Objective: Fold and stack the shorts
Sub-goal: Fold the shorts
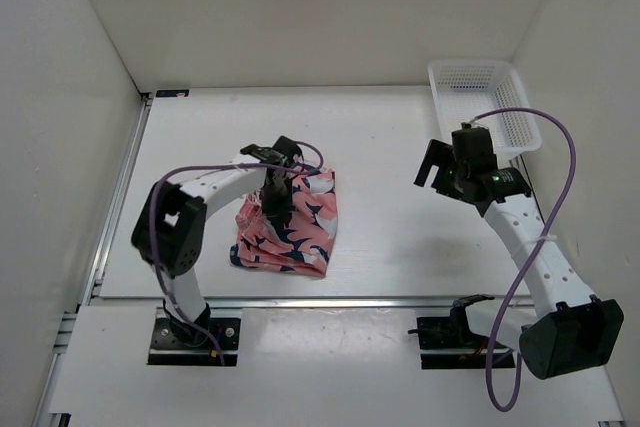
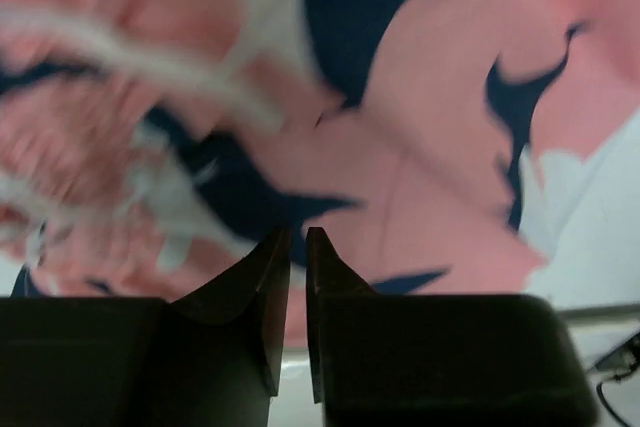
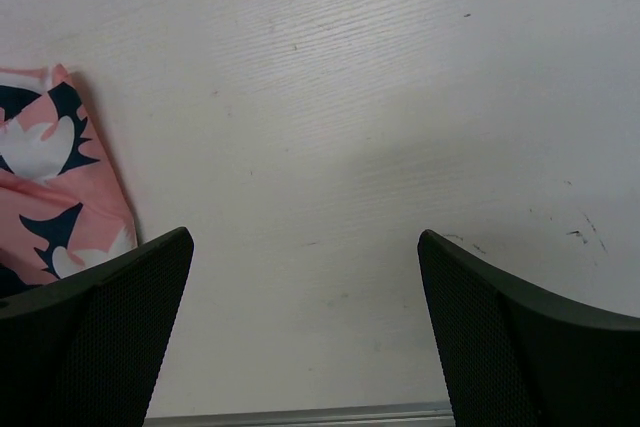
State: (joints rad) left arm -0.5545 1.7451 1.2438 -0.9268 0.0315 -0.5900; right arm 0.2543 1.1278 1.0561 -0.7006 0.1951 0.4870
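Observation:
The salmon-pink shorts (image 1: 300, 227), printed with navy and white shark shapes, lie folded in a compact pile on the table left of centre. My left gripper (image 1: 272, 205) points down onto the pile's middle. In the left wrist view its jaws (image 2: 298, 239) stand almost together with only a thin slit and nothing between them, close over the fabric (image 2: 430, 147). My right gripper (image 1: 437, 169) is open and empty above bare table to the right of the shorts. In the right wrist view its gripper (image 3: 305, 242) is wide open and a corner of the shorts (image 3: 50, 187) shows at the left edge.
A white plastic mesh basket (image 1: 485, 97) stands at the back right corner, just behind the right arm. White walls enclose the table on the left, back and right. A metal rail (image 1: 300, 299) runs along the near edge.

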